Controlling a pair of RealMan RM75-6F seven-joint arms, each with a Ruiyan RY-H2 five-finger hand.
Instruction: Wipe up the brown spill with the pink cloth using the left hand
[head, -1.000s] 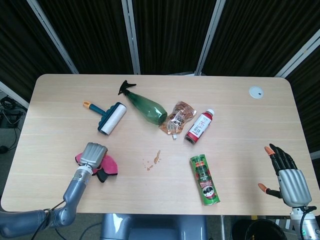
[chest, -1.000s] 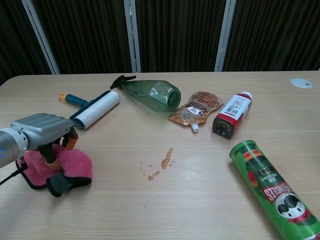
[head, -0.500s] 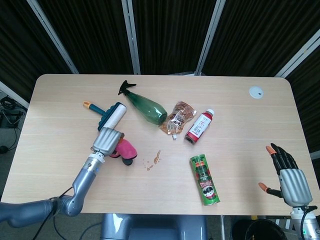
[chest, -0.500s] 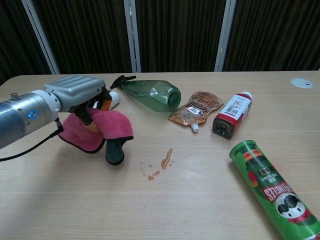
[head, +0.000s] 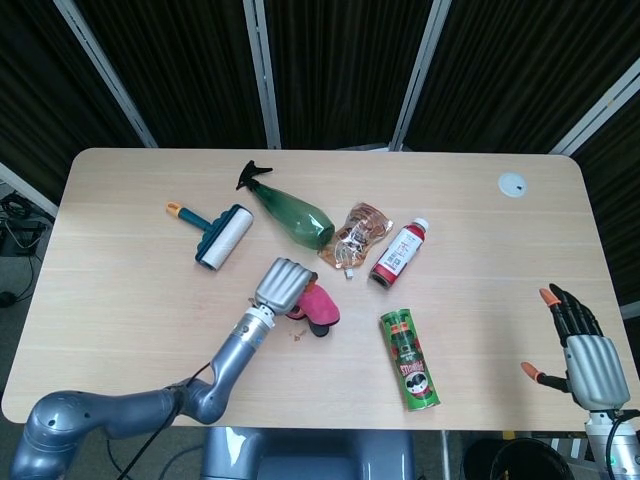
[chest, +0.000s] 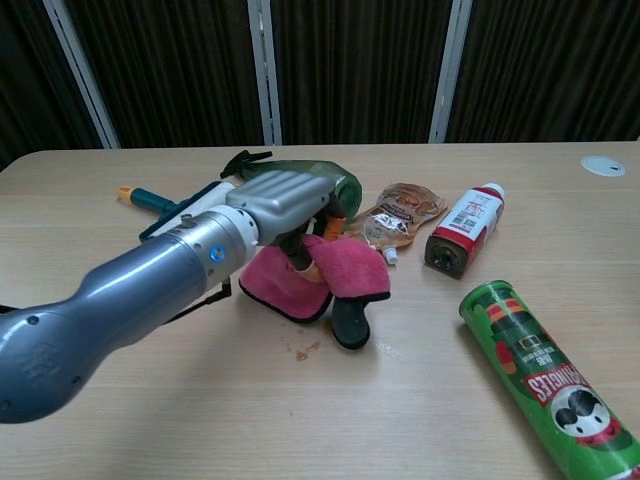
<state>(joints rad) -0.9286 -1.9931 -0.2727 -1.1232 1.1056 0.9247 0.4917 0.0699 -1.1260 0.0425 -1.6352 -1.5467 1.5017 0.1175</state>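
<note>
Over the brown spill (chest: 306, 349) we have carried the pink cloth (chest: 318, 275), left hand (head: 281, 284) fingers holding it; wiping can begin. Our right hand (head: 583, 345) idles, fingers spread.

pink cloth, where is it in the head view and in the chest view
Head view: the pink cloth sits just below centre, held by the left hand, left of the green can.
Chest view: the pink cloth hangs at centre under the left hand, above the table.
Shared landmark: the red bottle lies to the cloth's upper right in both views.
</note>
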